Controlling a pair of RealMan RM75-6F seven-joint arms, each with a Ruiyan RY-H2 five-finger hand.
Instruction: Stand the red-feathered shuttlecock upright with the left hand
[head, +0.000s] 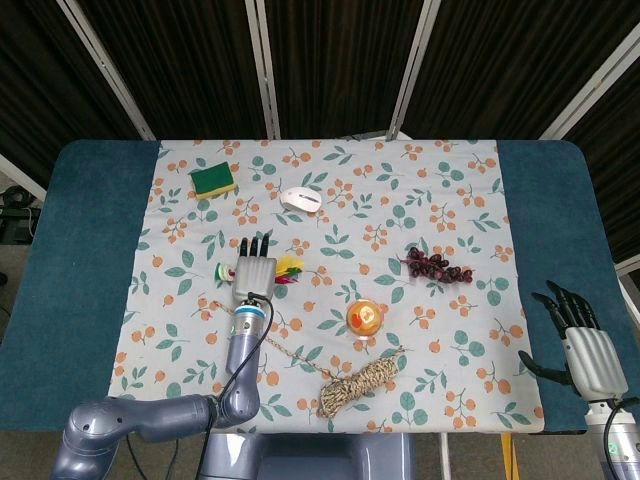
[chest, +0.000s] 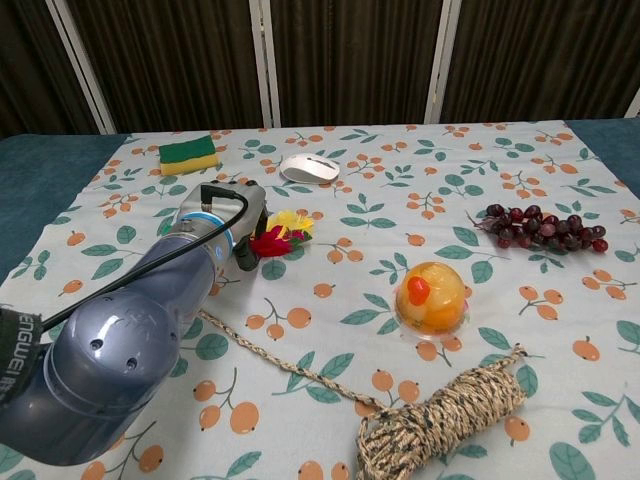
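The red-feathered shuttlecock (head: 288, 270) lies left of the table's centre, its red and yellow feathers (chest: 279, 233) sticking out to the right of my left hand (head: 253, 275). A green-and-white tip (head: 221, 271) shows at the hand's other side. My left hand (chest: 237, 215) is over the shuttlecock's middle with its fingers curled down around it, and the feathers are tilted up off the cloth. My right hand (head: 584, 347) hangs off the table's right front corner, fingers apart and holding nothing.
A green-yellow sponge (head: 213, 180) and a white mouse (head: 300, 199) lie behind the hand. Dark grapes (head: 437, 265) sit to the right. An orange cup (head: 365, 317) and a rope bundle (head: 360, 385), whose braided tail (chest: 270, 352) runs toward the forearm, lie in front.
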